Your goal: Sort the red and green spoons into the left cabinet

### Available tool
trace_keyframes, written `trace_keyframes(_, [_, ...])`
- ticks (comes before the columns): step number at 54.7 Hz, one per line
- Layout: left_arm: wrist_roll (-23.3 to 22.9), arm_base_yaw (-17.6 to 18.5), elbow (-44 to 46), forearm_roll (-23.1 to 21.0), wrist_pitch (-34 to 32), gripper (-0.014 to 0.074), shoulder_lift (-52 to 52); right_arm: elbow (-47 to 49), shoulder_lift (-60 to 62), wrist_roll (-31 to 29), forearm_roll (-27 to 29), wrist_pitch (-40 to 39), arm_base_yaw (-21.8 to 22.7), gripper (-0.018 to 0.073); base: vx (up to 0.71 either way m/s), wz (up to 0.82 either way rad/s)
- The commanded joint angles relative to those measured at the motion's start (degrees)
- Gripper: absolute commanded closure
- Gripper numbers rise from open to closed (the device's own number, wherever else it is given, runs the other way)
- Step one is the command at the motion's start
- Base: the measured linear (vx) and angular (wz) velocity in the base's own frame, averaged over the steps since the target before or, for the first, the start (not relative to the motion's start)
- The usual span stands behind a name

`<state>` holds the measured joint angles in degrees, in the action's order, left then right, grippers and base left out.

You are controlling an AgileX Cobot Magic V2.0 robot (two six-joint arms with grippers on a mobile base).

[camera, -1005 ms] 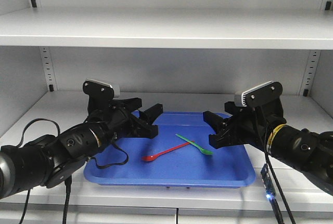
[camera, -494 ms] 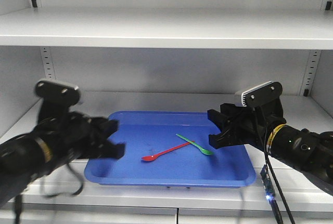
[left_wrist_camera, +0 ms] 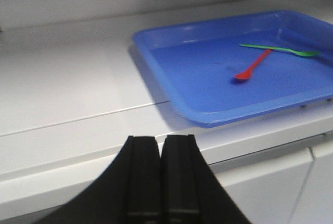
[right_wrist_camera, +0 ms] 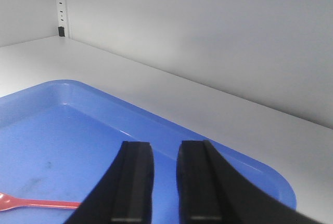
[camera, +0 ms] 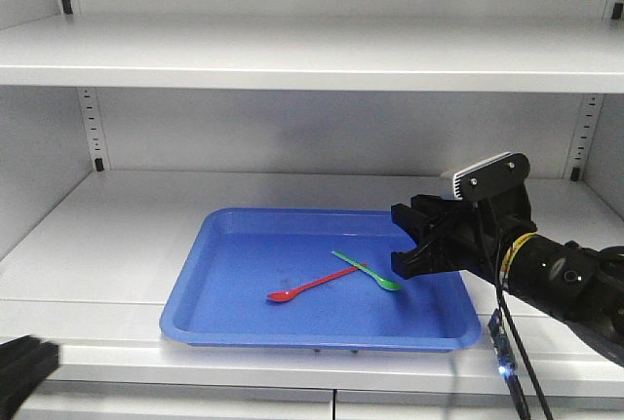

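Observation:
The red spoon and the green spoon lie crossed in a shallow blue tray on the lower white shelf of the cabinet. My right gripper hovers over the tray's right side, just right of the green spoon. It is open, with a narrow empty gap. The red spoon's handle shows to its lower left. My left gripper is shut on nothing. It sits low in front of the shelf edge, well to the left of the tray, red spoon and green spoon.
An upper shelf spans the cabinet above the arms. Perforated rails run up the back corners. A dark blurred part of the left arm shows at the bottom left corner. A cable with a lit board hangs under the right arm.
My left arm has pulled back from the tray's left side, down and to the left, almost out of the front view. The right arm and both spoons have stayed put.

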<state>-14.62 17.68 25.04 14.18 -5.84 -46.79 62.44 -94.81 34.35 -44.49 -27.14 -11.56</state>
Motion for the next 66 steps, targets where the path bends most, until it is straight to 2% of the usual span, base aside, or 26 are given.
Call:
trace_keyframes(1, [1.22,-3.02,-2.61,-2.33,-7.88,0.0605,5.56,2.04,2.51,-0.14,1.29,-3.3,0.04,0.0332,0.0,0.0])
trace_keyframes(7, [4.34,-6.08,-8.41,-6.41,-11.88,0.0605,12.07,2.04,2.51,-0.14,1.29,-3.3,0.04,0.0332,0.0,0.0])
trace_keyframes(14, [7.17,-9.08,-13.55,-8.93,-12.3,0.0605,19.69,2.04,2.51,-0.14,1.29,-3.3,0.04,0.0332,0.0,0.0])
trace_keyframes(29, [7.15,-13.17,-21.46,-10.64,-10.93,0.0604,31.64,2.04,2.51,-0.14,1.29,-3.3,0.04,0.0332,0.0,0.0])
trace_keyframes(39, [7.15,-14.35,-26.18,-12.11,-11.25,0.0604,37.89,2.04,2.51,-0.14,1.29,-3.3,0.04,0.0332,0.0,0.0])
trace_keyframes(52, [7.15,-14.35,-26.47,-11.79,1.33,0.0604,49.1,2.04,2.51,-0.14,1.29,-3.3,0.04,0.0332,0.0,0.0])
trace_keyframes(66, [7.15,-14.35,-26.41,-11.9,3.52,0.0604,47.99,2.04,2.51,-0.14,1.14,-2.7,0.04,0.0332,0.0,0.0])
